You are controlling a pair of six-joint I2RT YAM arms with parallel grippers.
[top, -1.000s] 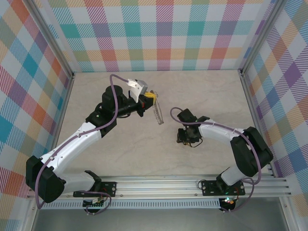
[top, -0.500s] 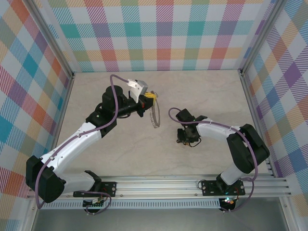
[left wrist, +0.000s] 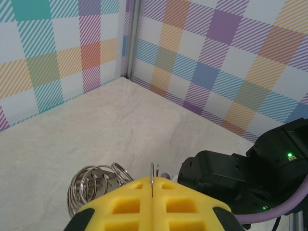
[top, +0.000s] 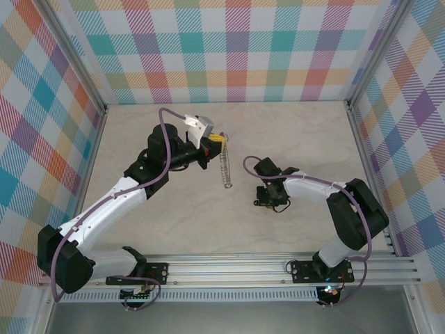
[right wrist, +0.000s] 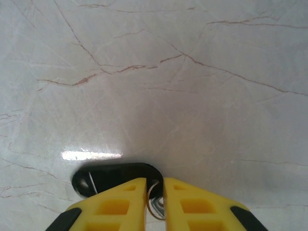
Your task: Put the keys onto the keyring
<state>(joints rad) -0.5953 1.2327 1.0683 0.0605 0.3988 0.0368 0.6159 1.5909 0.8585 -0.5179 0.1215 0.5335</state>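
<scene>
I note the keyring (top: 224,169) at frame centre, just below the left tool (top: 217,139); the key (right wrist: 115,176) lies on the worktop (top: 299,132), right of it, at the right tool (top: 266,203).

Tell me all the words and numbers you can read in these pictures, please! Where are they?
None: no words, numbers or signs can be read anywhere.
The key has a plain black head, the keyring is bare metal, the checked walls carry only coloured squares, and the marbled table has only veins.
</scene>
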